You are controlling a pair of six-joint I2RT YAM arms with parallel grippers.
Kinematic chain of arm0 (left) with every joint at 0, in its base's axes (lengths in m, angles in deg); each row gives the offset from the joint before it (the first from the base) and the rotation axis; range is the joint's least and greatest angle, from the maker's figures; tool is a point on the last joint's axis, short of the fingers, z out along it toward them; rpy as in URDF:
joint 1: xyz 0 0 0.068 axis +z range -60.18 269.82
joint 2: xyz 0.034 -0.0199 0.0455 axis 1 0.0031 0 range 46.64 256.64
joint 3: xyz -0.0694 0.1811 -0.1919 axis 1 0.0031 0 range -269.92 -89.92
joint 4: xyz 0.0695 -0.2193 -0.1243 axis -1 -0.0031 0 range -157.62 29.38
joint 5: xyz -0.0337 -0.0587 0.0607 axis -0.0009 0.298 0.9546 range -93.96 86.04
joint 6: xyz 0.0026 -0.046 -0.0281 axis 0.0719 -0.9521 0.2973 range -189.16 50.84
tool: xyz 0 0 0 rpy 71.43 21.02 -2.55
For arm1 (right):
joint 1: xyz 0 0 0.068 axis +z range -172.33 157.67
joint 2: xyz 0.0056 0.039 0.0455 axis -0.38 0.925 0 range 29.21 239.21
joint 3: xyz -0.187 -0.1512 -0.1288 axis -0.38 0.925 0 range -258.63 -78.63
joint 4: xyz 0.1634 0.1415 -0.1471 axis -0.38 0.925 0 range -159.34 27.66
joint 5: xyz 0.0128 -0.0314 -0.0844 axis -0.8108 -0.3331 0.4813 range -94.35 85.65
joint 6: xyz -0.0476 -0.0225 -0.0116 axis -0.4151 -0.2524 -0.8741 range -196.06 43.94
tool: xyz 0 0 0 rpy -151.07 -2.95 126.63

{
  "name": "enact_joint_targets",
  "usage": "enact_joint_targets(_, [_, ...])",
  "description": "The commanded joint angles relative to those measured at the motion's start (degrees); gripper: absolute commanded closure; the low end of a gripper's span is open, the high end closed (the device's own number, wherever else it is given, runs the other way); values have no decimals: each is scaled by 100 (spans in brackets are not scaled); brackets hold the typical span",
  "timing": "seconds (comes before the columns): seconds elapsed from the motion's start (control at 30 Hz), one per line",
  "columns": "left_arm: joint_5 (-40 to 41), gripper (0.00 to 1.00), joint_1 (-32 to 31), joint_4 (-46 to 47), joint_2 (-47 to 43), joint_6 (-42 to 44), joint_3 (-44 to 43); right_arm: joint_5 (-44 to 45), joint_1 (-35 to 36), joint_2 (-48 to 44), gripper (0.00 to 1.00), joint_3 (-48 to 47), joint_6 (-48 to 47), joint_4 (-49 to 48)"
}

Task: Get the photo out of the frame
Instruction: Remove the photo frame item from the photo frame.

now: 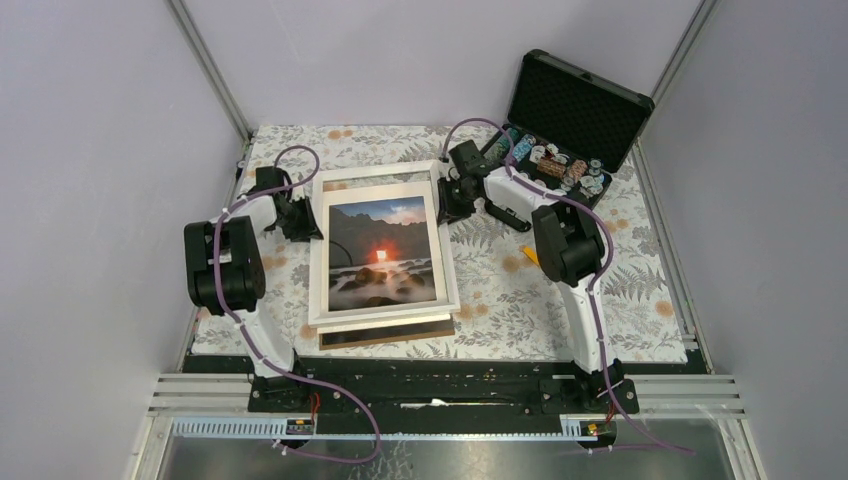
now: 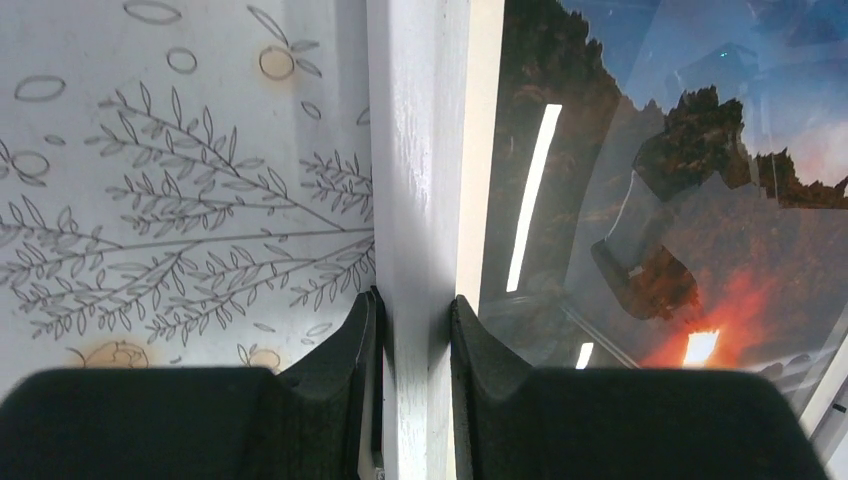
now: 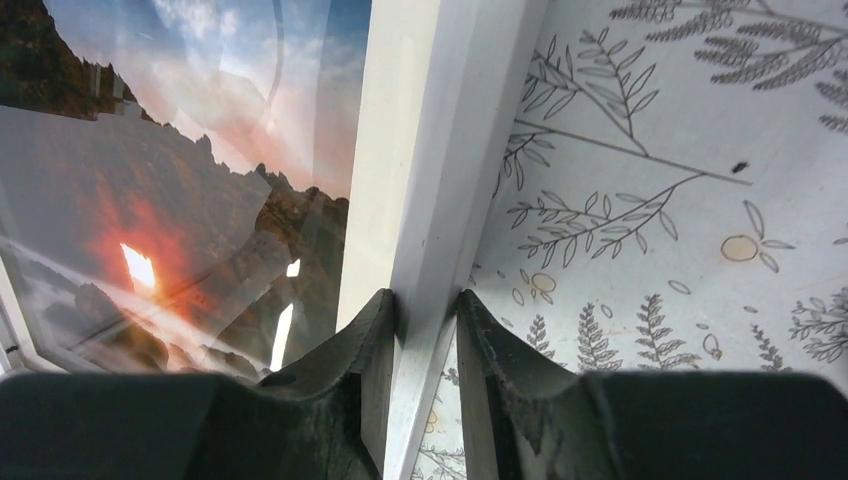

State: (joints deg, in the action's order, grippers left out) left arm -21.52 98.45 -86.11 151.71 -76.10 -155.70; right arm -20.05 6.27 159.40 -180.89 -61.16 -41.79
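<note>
Grip on the two long rails is what this step turns on. The left claw (image 2: 413, 302) is clenched on the frame (image 2: 418, 150), with one finger outside the white rail over the table (image 2: 150, 200) and the other inside it, against the glass. The right claw (image 3: 427, 296) is clamped the same way on the opposite rail. The photo (image 2: 640, 200) sits between the two claws, just inward of each inner finger, face up behind reflective glass. A brown backing board (image 1: 385, 335) juts out from under the frame, on the side of both claws toward the arm bases. That suggests the back has come loose, though whether the print rests on the board or is held in the frame cannot be told. The likely job is to raise the frame off what lies beneath it. Both claws should rise together at one pace and keep the rails level. The narrow rail could twist or slip, so the lift should be slow, with no added squeeze or pull apart.
</note>
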Motion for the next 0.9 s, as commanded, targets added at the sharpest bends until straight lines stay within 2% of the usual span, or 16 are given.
enact_joint_targets(0.0, [-133,100,-13,505,277,-55,-332,62,-3,298,90,-467,-183,-207])
enact_joint_targets(0.33, [-93,100,-5,661,764,-92,-687,132,-87,744,90,-1018,-219,-206])
enact_joint_targets(0.47, [-114,100,-1,739,892,-118,-777,138,-91,808,83,-1133,-229,-204])
enact_joint_targets(0.53, [-156,100,7,749,909,-126,-794,103,-84,783,74,-1128,-216,-207])
enact_joint_targets(0.6, [-160,99,14,743,893,-129,-808,56,-84,727,60,-1095,-206,-206])
enact_joint_targets(0.67, [-152,87,16,729,814,-132,-809,-1,-87,648,52,-1062,-203,-208])
enact_joint_targets(0.73, [-139,77,44,691,692,-130,-818,-56,-86,553,40,-1026,-207,-206])
enact_joint_targets(0.87, [-259,61,267,578,397,-71,-902,-213,-85,222,17,-917,-245,-215])
